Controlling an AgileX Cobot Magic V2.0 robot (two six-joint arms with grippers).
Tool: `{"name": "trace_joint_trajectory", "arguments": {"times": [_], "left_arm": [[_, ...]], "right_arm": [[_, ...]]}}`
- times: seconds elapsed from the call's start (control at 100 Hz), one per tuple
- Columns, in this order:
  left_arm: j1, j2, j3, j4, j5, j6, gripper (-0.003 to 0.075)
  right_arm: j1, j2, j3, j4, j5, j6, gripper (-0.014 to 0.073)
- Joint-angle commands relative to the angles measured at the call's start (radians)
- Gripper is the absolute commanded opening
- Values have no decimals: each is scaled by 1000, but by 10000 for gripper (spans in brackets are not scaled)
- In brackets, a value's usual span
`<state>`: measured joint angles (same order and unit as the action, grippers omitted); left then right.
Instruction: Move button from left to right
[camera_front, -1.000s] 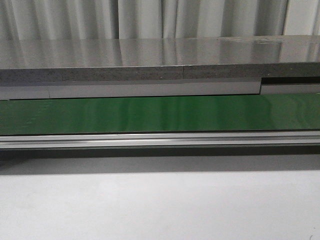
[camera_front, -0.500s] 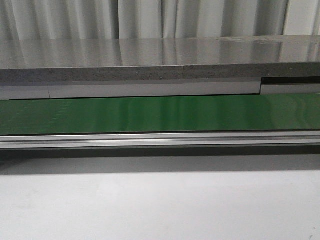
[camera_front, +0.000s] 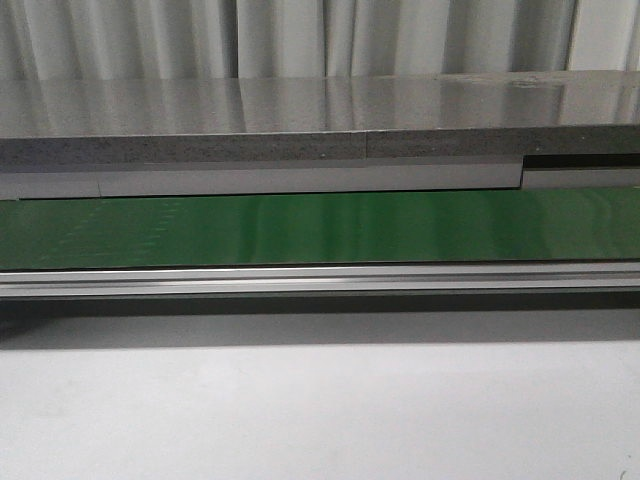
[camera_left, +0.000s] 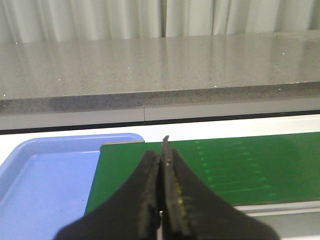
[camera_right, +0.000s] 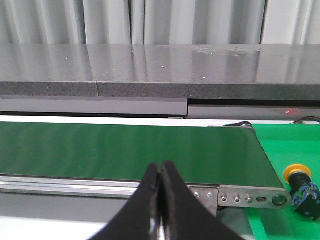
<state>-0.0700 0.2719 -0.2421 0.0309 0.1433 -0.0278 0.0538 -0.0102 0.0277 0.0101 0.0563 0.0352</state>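
Faint marks had shifted to the right along the green conveyor belt (camera_front: 320, 228). Both black grippers, left (camera_left: 162, 165) and right (camera_right: 160, 172), were clenched empty. The yellow-capped black push-button (camera_right: 301, 187) lay beyond the belt's end; closed jaws risked knocking it away.

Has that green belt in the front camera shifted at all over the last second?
Yes. The green belt fills the same strip between the grey shelf and metal rail; but its faint marks have shifted to the right, so it is running.

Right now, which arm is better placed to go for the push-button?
The right one, probably. The push-button shows only in the right wrist view, lying past the conveyor belt's end. The left gripper sees the blue tray and the belt.
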Motion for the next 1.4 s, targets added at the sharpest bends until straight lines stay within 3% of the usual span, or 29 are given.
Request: {"name": "trace_joint_trajectory", "arguments": {"times": [0.0,0.48,0.68,1.39], "left_arm": [[-7,-24,3,44,-88,-63,-19],[-2,-312,234,49,-143,-63,-19],[43,-310,280,49,-224,-73,-19],[52,-310,280,49,-222,-72,-19]], "right_arm": [[4,-15,-19,-10,-73,0,-68],[4,-15,-19,-10,-73,0,-68],[4,-15,-19,-10,-73,0,-68],[4,-15,-19,-10,-73,0,-68]]}}
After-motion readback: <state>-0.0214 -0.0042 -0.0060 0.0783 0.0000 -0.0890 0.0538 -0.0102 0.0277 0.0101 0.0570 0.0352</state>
